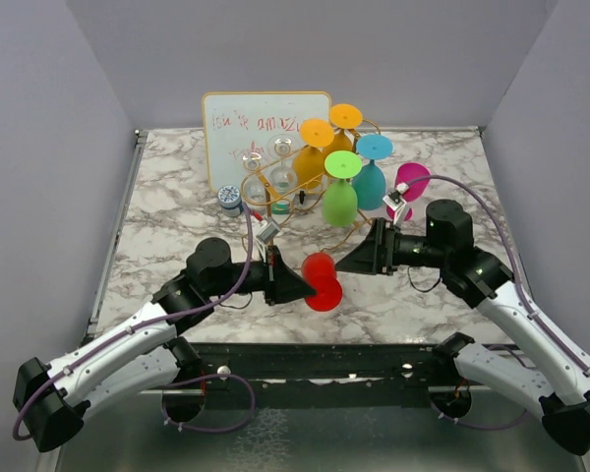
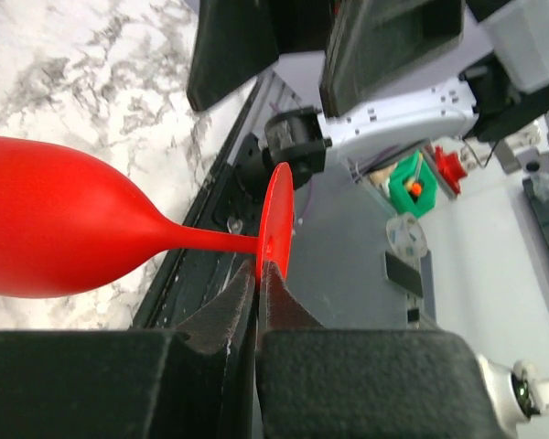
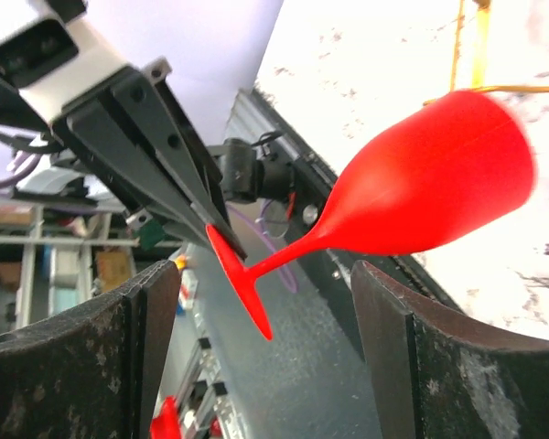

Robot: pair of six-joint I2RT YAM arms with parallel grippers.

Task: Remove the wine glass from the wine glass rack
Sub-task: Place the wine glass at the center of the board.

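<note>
Grey walls box in a marble worktop. The left end effector pinches the foot of the red glass, carrying it sideways near the front edge, well apart from the rack. The right end effector is spread short of the stem and touches nothing, so the left apparently bears the glass alone. Other coloured glasses hang on the rack at the back.

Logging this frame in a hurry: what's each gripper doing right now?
Left gripper: shut on the foot of the red wine glass.
Right gripper: open, holding nothing.
</note>
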